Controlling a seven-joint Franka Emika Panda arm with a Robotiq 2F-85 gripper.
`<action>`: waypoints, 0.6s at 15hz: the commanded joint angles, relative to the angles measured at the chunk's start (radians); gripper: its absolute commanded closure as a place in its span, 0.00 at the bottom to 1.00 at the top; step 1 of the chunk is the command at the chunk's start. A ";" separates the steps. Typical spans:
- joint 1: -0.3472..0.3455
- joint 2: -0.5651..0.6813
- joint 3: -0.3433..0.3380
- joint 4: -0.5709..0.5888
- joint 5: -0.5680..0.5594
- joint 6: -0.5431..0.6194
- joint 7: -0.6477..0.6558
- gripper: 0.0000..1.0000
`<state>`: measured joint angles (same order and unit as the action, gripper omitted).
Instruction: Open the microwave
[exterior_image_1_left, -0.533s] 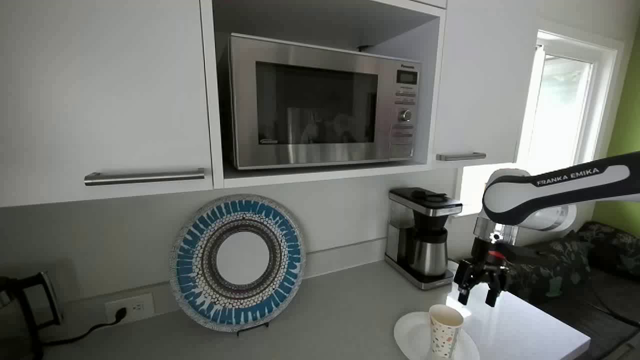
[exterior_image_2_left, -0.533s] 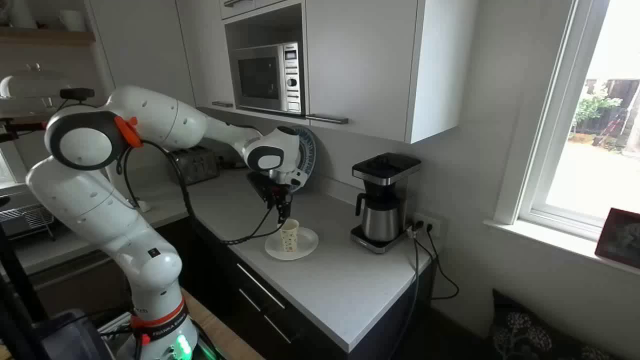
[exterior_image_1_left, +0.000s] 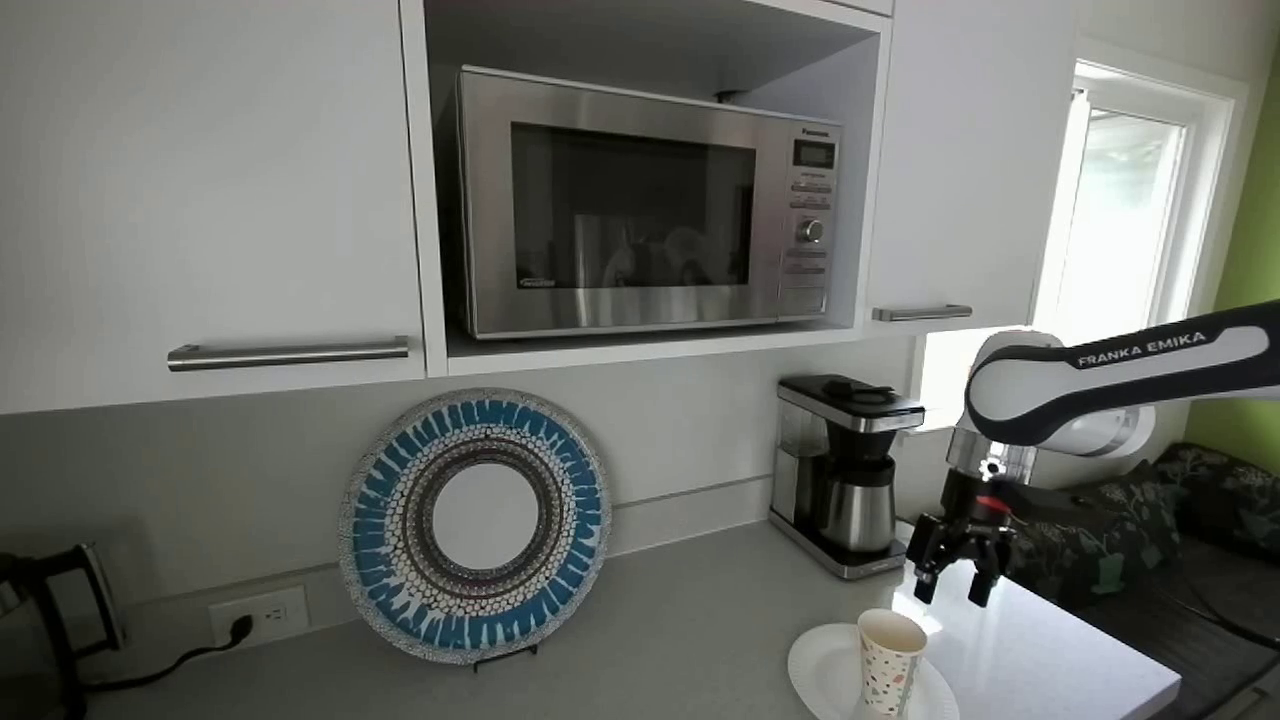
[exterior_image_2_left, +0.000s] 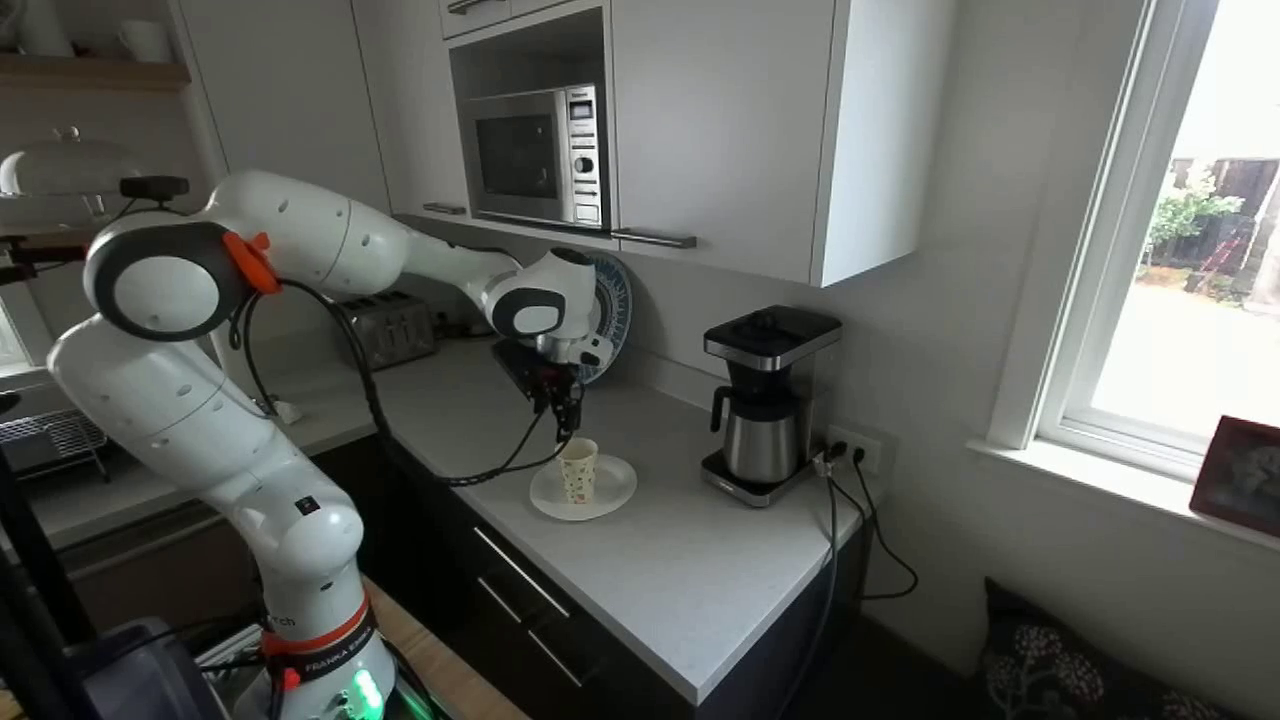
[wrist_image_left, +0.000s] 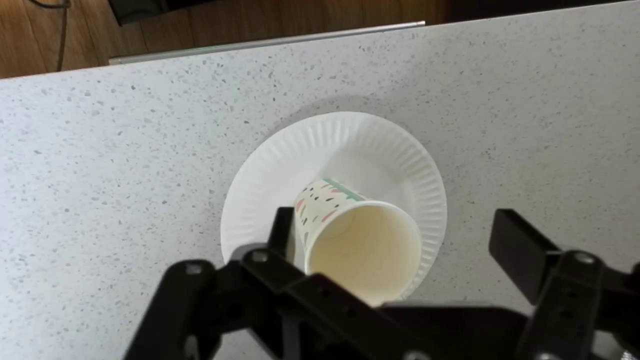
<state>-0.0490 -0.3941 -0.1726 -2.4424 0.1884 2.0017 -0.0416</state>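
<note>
The microwave (exterior_image_1_left: 640, 210) is a wide stainless-steel box in an open shelf of the upper cabinets. Its door with the dark glass window is shut, and the narrow button panel is at its right. It also shows in an exterior view (exterior_image_2_left: 530, 155), behind and above the arm. My gripper (exterior_image_1_left: 951, 596) is open and empty, pointing down over the counter, well below the microwave and to its right. In an exterior view the gripper (exterior_image_2_left: 567, 428) hangs just above the paper cup. In the wrist view the open fingers (wrist_image_left: 392, 215) have nothing between their pads. The microwave is out of the wrist view.
A patterned paper cup (wrist_image_left: 325, 205) stands on a white paper plate (wrist_image_left: 280, 150) under the gripper. The coffee maker (exterior_image_1_left: 860, 500) stands against the wall. A blue round decorative plate (exterior_image_1_left: 475, 610) leans below the microwave. Cabinet handles (exterior_image_1_left: 920, 313) stick out beside the shelf.
The gripper has risen very slightly, and the arm has shifted a little with it. The microwave, cup and plate have not moved.
</note>
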 joint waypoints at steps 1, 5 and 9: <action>-0.020 -0.155 0.061 -0.023 -0.046 -0.031 0.026 0.00; -0.022 -0.327 0.135 -0.040 -0.102 -0.013 0.072 0.00; -0.040 -0.443 0.239 -0.041 -0.088 0.087 0.285 0.00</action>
<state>-0.0635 -0.7423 -0.0050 -2.4437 0.1079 2.0294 0.1102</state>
